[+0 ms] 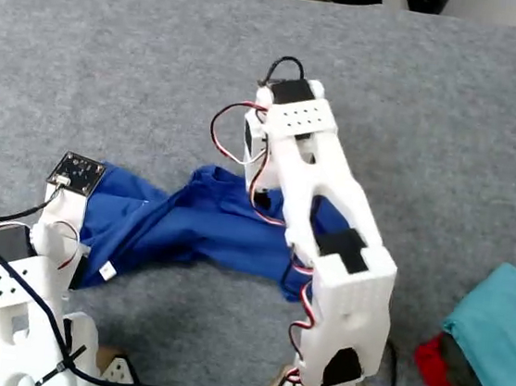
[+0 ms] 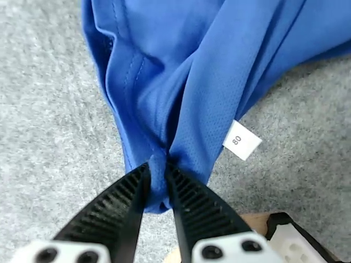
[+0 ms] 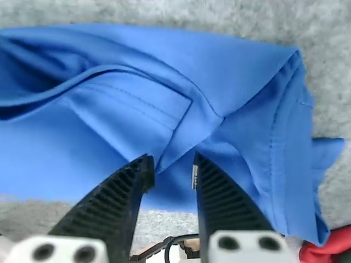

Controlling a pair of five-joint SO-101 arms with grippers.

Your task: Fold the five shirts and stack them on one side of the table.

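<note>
Since the blue shirt (image 1: 200, 228) lies stretched left to right across the frame's middle, the left hand (image 2: 158, 178) pinches its lower-left end (near the white tag (image 2: 242, 140)) and the right hand (image 3: 173, 172) sits spread over its right end.

Overhead cam sits up high on the arms' side, looking down over the grey surface (image 1: 456, 94), with left arm (image 1: 14, 286) and right arm (image 1: 330, 211) both in frame. Each wrist cam peers along its own jaws, super close to the blue shirt (image 2: 192, 82). All three views share that shirt.
</note>
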